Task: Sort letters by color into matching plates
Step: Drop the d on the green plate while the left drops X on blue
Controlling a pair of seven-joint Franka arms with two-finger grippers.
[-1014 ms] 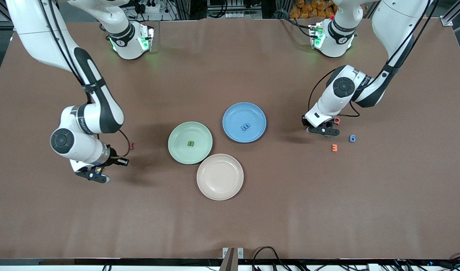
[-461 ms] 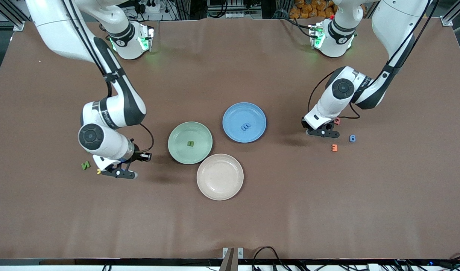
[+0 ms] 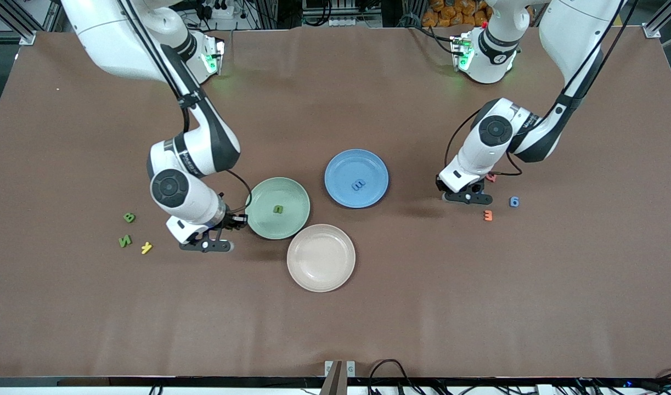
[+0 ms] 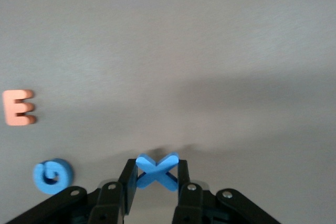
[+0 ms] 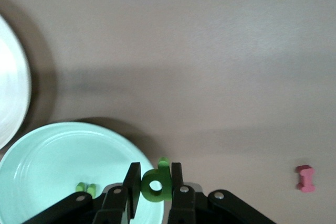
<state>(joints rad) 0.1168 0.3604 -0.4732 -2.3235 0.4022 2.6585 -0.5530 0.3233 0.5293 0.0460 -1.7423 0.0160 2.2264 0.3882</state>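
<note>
**Trainee:** Where do your two grippers stand relative to the green plate [image 3: 277,189]?

**Supervisor:** Your right gripper [image 3: 206,245] is up over the bare table just beside that plate's rim, on the side toward the right arm's end. Its fingers are clamped on a green letter [image 5: 156,185], which your right wrist view shows held flat between the pads at the plate's edge. I judge you hold it level so it can drop flat once it is over the plate.

**Trainee:** And the left?

**Supervisor:** Your left gripper [image 3: 460,197] is well apart from the green plate, past the blue plate [image 3: 356,162] toward the left arm's end. It is gripping a blue X [image 4: 157,171] by its crossing arms, a hold that should keep so small a piece from twisting.

**Trainee:** What is sorted already?

**Supervisor:** One green piece [image 3: 278,209] lies in the green plate and one blue piece [image 3: 359,185] in the blue plate. The beige plate [image 3: 321,274], touching the green plate's rim on the side nearer the camera, holds nothing.

**Trainee:** What is left loose?

**Supervisor:** Well out from the green plate, toward the right arm's end, lie a green B [image 3: 129,218], a green N [image 3: 125,241] and a yellow letter [image 3: 146,248]. Toward the left arm's end, a blue 6 [image 3: 514,202] and an orange E [image 3: 488,215] lie near your left gripper. You leave the yellow and orange ones; neither plate matches them.
</note>
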